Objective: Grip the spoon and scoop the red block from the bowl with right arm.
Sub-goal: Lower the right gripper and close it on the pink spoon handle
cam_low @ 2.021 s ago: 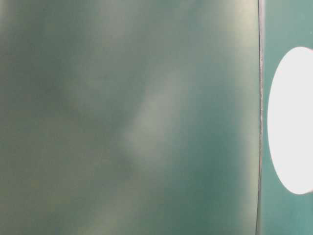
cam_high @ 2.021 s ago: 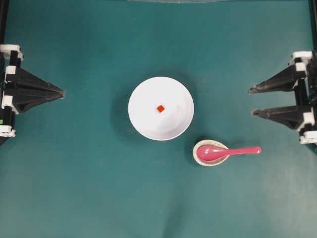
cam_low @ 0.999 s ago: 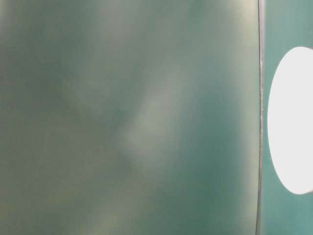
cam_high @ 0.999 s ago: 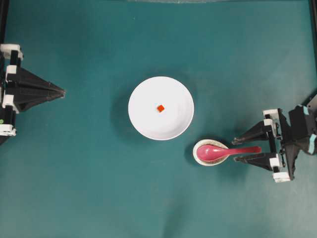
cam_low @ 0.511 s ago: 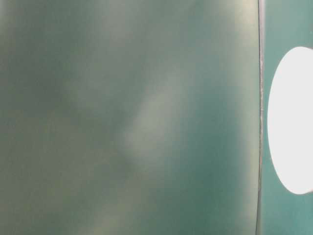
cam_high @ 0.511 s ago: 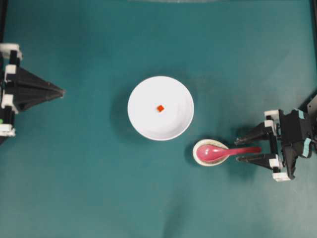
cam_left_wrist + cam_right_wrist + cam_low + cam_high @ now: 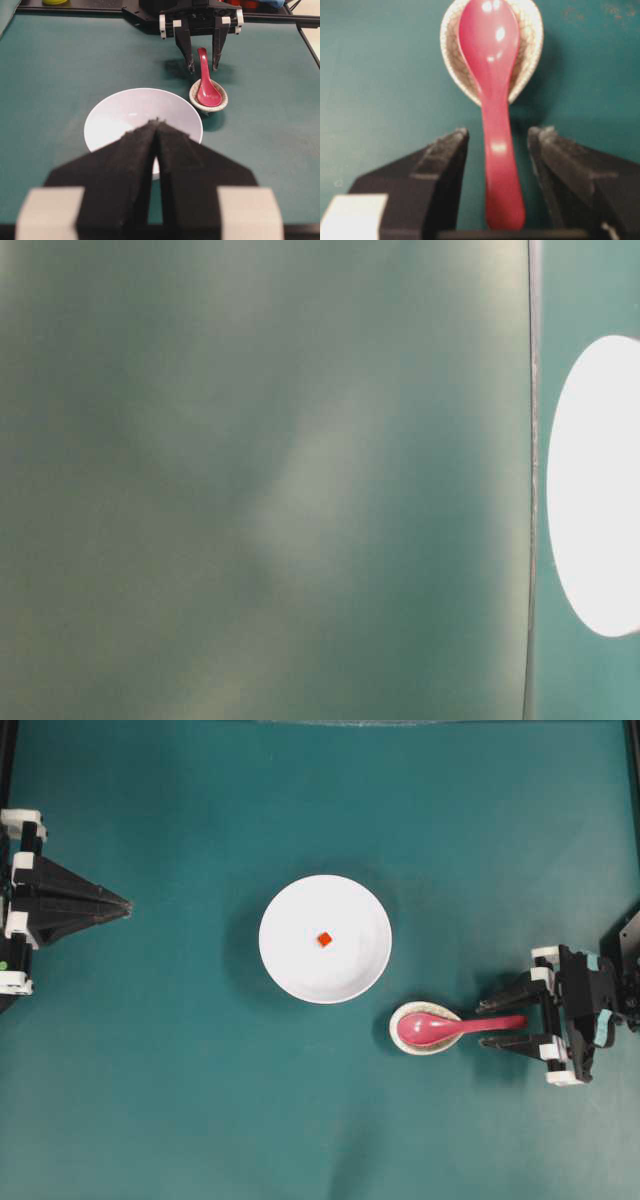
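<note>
Right gripper (image 7: 497, 145) wide, jaws straddling spoon (image 7: 492, 100) handle without contact, ready to pinch; spoon bowl propped in speckled rest (image 7: 425, 1045) toward table's right edge.

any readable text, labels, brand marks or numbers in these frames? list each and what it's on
None. No words, numbers or signs can be read in any view.
spoon: plain glossy pink, only light glints.
bowl: plain white.
speckled rest: crackle pattern only.
right gripper and left gripper: white fittings and teal tape, unprinted.
table-level view: blurred, nothing legible.
</note>
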Motion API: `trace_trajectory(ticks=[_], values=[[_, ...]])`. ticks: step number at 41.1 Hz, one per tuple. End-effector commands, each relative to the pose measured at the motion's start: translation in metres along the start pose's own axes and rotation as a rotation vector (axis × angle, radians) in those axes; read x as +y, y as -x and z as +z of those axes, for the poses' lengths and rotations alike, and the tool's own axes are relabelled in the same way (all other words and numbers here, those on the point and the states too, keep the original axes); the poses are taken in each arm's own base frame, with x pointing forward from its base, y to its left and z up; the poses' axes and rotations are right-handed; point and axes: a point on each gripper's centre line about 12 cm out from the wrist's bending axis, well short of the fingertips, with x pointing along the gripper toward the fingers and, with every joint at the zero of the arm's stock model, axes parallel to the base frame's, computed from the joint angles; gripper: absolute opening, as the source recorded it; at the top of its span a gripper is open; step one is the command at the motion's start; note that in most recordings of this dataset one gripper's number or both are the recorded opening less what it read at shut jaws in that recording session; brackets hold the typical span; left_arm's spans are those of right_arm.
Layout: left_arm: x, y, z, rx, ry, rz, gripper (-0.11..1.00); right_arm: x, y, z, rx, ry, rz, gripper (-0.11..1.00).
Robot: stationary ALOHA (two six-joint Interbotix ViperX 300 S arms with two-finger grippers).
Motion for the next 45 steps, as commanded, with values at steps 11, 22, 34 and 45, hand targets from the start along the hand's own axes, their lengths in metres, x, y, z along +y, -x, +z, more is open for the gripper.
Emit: trace_trajectory(ticks=[11,22,34,45], values=[[0.0003,-0.0015,0.0095,-0.021,0.002,0.001,0.00,0.0031,-0.0012,0.0063,-0.047,0.017,0.011,0.57],[0.0006,-0.0015,0.0095,-0.021,0.000,0.003,0.00,0.0034,-0.0016,0.0068,-0.050,0.017,0.011,0.57],[0.0003,-0.0015,0.0101,-0.023,0.008,0.001,0.00,0.0040,-0.0022,0.0072,-0.050,0.015,0.012,0.51],[0.0003,-0.0015,0.0101,-0.023,0.006,0.001,0.00,0.0051,-0.0031,0.0085,-0.055,0.014,0.015,0.38]])
